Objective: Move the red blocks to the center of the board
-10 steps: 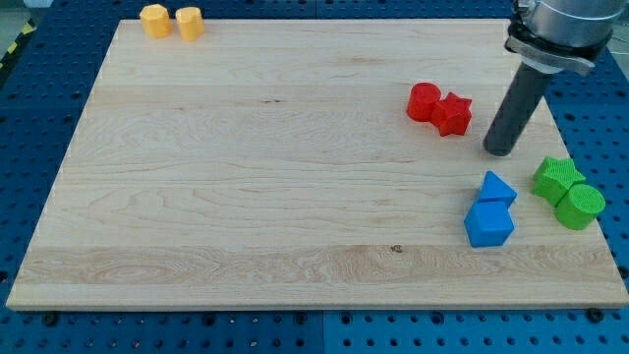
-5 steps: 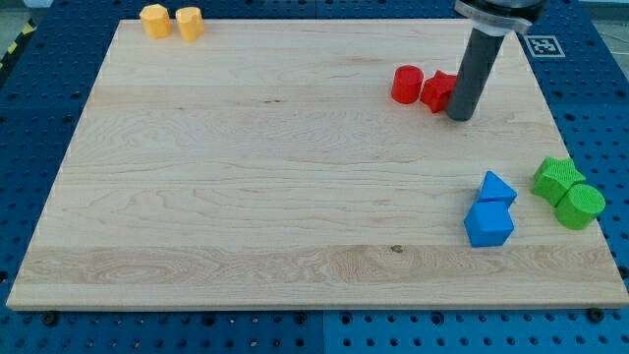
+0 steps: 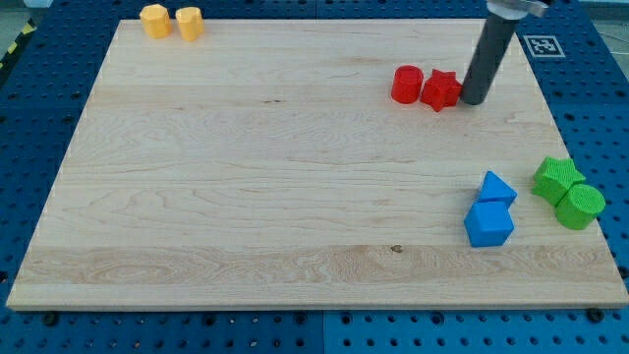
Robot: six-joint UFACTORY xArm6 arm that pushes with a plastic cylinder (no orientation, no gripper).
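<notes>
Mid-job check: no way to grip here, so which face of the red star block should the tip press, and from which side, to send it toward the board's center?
Press the red star block on its right face, low down. My tip already sits just right of it. The red cylinder touches its left, so a push toward the view's left and bottom should probably carry both.

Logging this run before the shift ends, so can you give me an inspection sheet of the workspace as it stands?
Surface: wooden board, flat.
Job's things: red cylinder and red star side by side near the view's top right, well off centre.
Clutter: two yellow blocks at the view's top left; blue blocks and green blocks at the view's lower right.
Gripper: none fitted; my tip sits just to the view's right of the red star, whether touching cannot be told.
Cables: nothing seen.
Surroundings: blue perforated table; a printed marker past the board's top right corner.
</notes>
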